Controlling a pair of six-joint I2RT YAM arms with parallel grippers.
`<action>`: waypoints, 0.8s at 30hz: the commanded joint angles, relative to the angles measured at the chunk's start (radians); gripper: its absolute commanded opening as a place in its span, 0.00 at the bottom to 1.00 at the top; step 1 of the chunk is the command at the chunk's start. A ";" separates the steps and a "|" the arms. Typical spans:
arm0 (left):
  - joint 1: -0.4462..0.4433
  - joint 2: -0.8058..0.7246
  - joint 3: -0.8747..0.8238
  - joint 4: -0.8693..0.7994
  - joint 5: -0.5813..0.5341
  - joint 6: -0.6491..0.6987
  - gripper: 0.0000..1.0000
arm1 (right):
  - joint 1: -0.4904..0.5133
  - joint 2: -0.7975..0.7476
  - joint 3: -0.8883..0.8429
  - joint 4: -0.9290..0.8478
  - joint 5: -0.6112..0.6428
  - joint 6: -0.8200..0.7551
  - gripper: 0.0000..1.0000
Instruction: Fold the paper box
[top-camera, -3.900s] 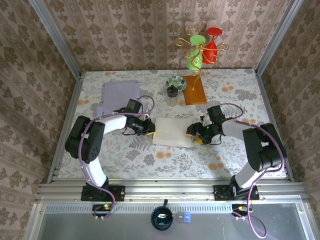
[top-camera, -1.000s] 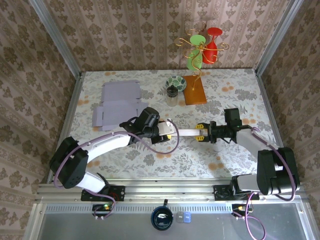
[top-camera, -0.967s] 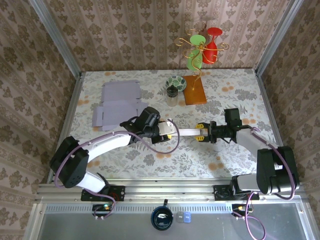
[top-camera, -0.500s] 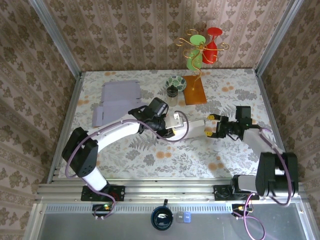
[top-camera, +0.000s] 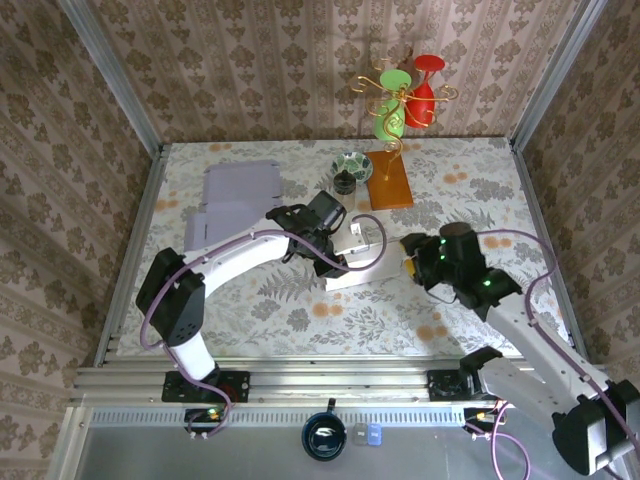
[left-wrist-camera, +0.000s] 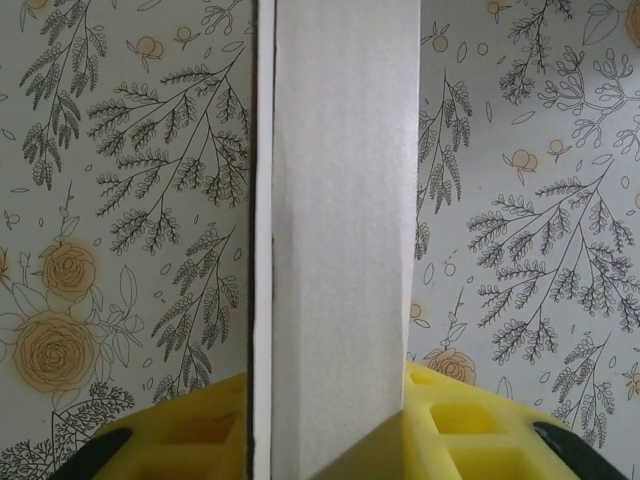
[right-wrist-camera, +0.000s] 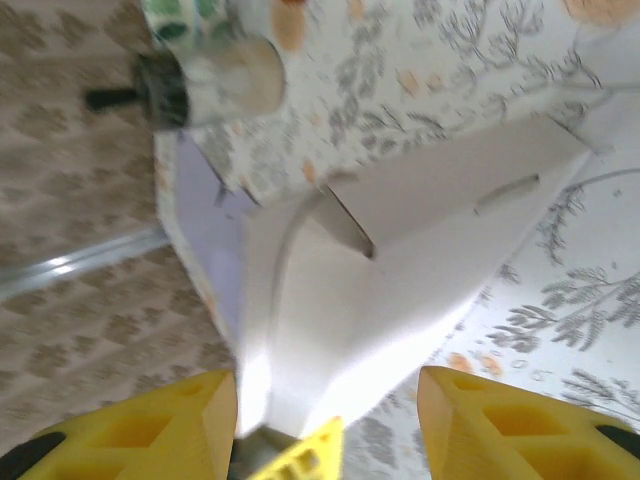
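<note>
A white paper box (top-camera: 352, 272) sat partly folded near the middle of a flowered table (top-camera: 250, 300). The left gripper (top-camera: 338, 262) pinched one flat panel of the box, with its jaws pressed against the paper. The right gripper (top-camera: 408, 263) hovered just beside the box, jaws spread apart.

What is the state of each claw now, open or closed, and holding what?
Left claw: closed on the paper box.
Right claw: open, holding nothing.
</note>
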 joint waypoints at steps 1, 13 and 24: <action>-0.015 0.012 0.001 -0.090 -0.040 -0.044 0.32 | 0.075 0.048 -0.018 0.088 0.138 -0.031 0.52; -0.019 0.009 0.013 -0.090 -0.053 -0.044 0.37 | 0.092 0.174 -0.013 0.150 0.142 -0.046 0.48; -0.022 -0.011 0.003 -0.066 -0.053 -0.044 0.43 | 0.090 0.253 0.008 -0.090 0.160 0.007 0.34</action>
